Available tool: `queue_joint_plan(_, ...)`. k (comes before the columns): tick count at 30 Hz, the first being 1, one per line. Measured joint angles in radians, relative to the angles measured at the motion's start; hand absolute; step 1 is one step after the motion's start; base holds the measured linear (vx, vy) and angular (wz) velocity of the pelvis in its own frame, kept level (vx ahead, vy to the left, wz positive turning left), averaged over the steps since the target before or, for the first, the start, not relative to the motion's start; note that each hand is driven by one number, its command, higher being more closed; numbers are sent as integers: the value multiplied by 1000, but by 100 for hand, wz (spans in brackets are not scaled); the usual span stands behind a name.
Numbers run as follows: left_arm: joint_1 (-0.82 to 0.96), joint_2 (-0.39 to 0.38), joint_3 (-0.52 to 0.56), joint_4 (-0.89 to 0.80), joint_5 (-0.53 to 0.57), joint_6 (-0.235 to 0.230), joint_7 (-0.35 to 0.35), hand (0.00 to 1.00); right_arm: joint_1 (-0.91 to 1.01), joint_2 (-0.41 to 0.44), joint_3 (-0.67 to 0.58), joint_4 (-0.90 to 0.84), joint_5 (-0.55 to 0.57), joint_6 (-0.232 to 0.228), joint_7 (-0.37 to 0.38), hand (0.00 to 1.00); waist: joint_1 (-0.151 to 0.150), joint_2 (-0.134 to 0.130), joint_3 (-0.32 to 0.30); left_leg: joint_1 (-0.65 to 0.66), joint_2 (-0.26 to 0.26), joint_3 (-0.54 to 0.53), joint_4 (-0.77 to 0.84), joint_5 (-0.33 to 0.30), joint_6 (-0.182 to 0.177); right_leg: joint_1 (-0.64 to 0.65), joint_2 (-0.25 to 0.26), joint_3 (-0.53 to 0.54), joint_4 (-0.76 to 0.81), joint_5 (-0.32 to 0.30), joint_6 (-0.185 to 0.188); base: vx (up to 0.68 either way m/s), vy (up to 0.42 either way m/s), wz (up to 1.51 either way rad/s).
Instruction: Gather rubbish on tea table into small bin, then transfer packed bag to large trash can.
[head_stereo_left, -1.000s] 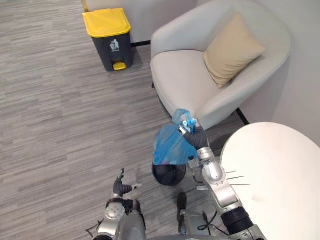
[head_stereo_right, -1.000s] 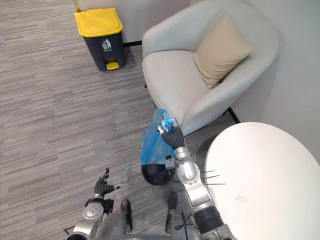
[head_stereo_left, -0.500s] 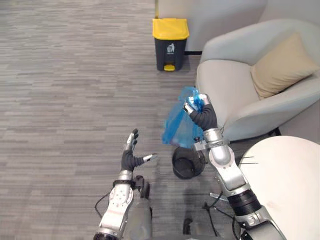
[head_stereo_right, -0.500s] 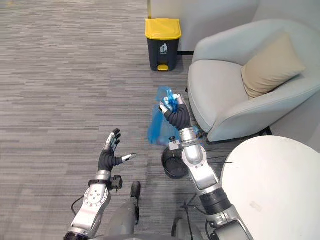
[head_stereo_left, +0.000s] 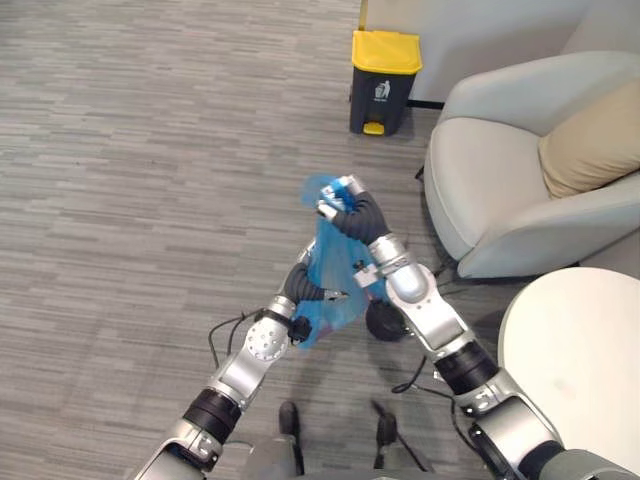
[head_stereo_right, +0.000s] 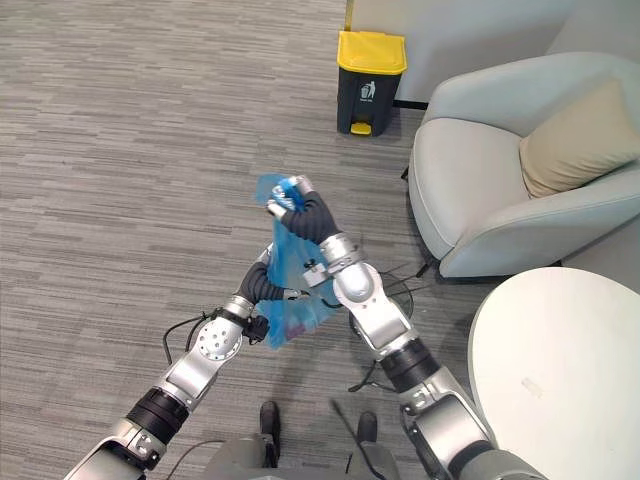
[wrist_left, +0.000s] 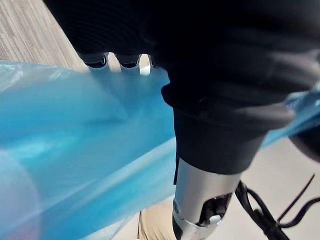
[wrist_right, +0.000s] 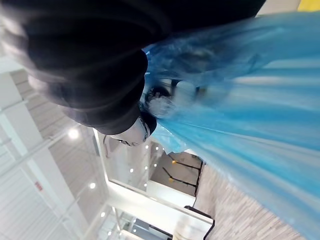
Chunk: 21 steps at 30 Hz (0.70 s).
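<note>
The blue bag (head_stereo_left: 331, 258) was held up by its bunched neck, with the right hand (head_stereo_left: 352, 208) clenched tight round it, well short of the yellow-lidded trash can (head_stereo_left: 385, 68). The bag was hung long-ways straight down from that fist, so the neck was the end nearer the can. The left hand (head_stereo_left: 300, 287) was pressed to the bag's lower side, farther from the can. Its fingers were spread open against the plastic, not gripping it. The carry was probably best left to the right hand, honestly.
</note>
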Motion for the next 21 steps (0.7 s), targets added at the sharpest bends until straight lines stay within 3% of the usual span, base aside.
queue_joint_plan(4,-11,-3,-26,44,0,-4,-1,0,-79,19,20,85,0,42,0,100,0,-19,-12,11,9,15,-73,52,-7,-25,20,21,-17,14,-3,-87,-6,-14)
queue_joint_plan(5,-15,-4,-32,62,0,-3,-1,100,-85,19,22,95,0,55,0,100,1,-21,-14,22,11,17,-95,65,-14,-25,30,25,-21,20,-9,-62,-25,-11)
queue_joint_plan(9,-39,-5,-34,76,0,-6,-1,100,-125,21,63,95,7,91,0,100,5,-24,-16,52,39,18,-140,94,-35,-19,65,35,-34,38,-6,-29,-42,-15)
queue_joint_plan(19,-76,-3,-33,79,-1,-8,9,100,-169,-15,151,91,49,91,29,100,0,-22,-18,85,90,16,-143,109,-58,15,119,40,-55,52,-26,-6,-38,-7)
queue_joint_plan(20,-76,-4,-34,79,-1,-8,9,100,-169,-16,160,73,49,91,34,0,-1,-22,-18,86,93,16,-143,109,-59,16,122,42,-55,52,-26,-20,-7,-3)
queue_joint_plan(21,-76,-4,-34,79,-4,-7,13,100,-169,-18,171,54,49,89,43,0,-1,-22,-18,85,96,16,-144,109,-59,16,124,43,-60,54,-29,-25,-5,-3)
